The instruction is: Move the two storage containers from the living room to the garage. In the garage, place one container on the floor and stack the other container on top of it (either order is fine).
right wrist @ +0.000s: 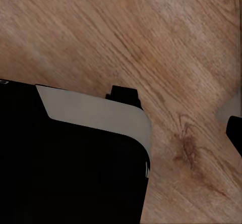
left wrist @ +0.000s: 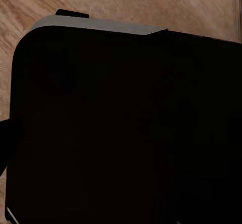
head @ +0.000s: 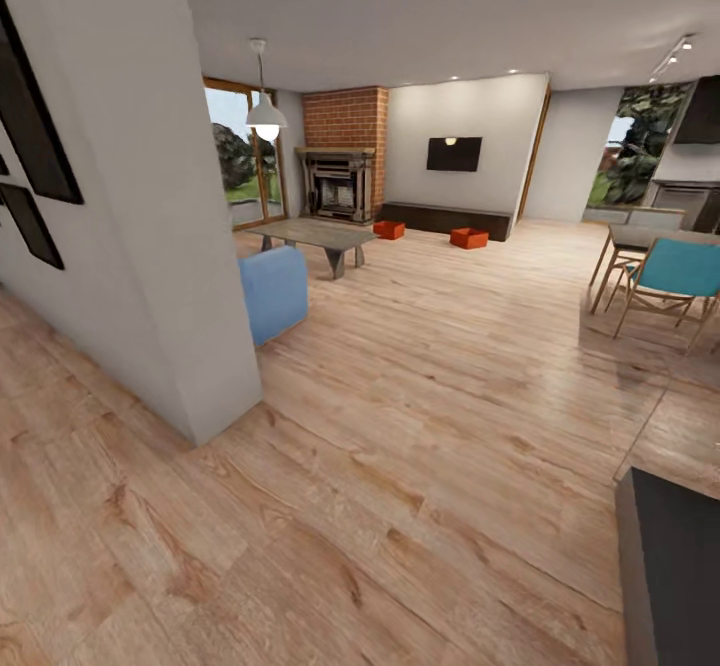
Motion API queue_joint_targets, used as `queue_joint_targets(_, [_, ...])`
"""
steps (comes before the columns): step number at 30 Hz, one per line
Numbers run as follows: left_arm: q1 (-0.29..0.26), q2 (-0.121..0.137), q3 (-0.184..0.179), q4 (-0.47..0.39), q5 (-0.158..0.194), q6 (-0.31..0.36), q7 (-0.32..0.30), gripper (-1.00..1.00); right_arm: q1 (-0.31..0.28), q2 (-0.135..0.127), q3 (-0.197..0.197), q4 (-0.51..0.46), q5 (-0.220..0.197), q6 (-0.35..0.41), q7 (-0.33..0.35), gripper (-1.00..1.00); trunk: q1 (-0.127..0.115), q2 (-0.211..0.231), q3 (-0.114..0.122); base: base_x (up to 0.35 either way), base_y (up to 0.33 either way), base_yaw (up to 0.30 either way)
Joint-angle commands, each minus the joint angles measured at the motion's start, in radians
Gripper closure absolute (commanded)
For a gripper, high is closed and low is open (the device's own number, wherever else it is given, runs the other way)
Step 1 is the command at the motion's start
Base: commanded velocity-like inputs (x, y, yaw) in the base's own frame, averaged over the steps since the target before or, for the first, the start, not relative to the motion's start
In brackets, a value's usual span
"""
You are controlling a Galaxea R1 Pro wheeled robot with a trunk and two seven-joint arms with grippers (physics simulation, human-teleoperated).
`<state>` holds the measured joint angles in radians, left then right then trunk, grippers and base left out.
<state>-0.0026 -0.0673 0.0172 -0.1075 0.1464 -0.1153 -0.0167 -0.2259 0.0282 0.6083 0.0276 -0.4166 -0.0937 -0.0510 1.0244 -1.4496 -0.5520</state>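
Frankly, my wrist cameras are mostly blocked by dark robot body, so I cannot tell either gripper's state. Two orange bins sit far off on the plank floor before the dark bench; their insides are hidden.

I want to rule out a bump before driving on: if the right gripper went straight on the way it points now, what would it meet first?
Most likely the wood-plank floor, which lies ahead in the right wrist view. A black body of the robot, its edge grey, covers part of that view, and depth is unclear, so it might graze that first.
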Motion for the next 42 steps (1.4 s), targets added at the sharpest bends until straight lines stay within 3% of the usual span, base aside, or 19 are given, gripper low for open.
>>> queue_joint_targets(1, [0.000,0.000,0.001,0.000,0.007,-0.003,-0.002,-1.00,-0.001,0.001,0.008,0.003,-0.008,-0.005,-0.001,-1.00,0.001,0.000,-0.001,0.337,0.000,-0.265])
queue_joint_targets(23, [0.000,0.000,0.001,0.000,0.007,-0.003,-0.002,-1.00,-0.001,0.001,0.008,0.003,-0.008,-0.005,-0.001,-1.00,0.001,0.000,-0.001,0.337,0.000,-0.238])
queue_joint_targets(42, [0.000,0.001,0.003,0.000,0.005,-0.003,-0.002,-1.00,-0.001,0.001,0.008,0.003,-0.007,-0.004,-0.001,-1.00,0.001,0.000,-0.001,0.203,0.000,-0.008])
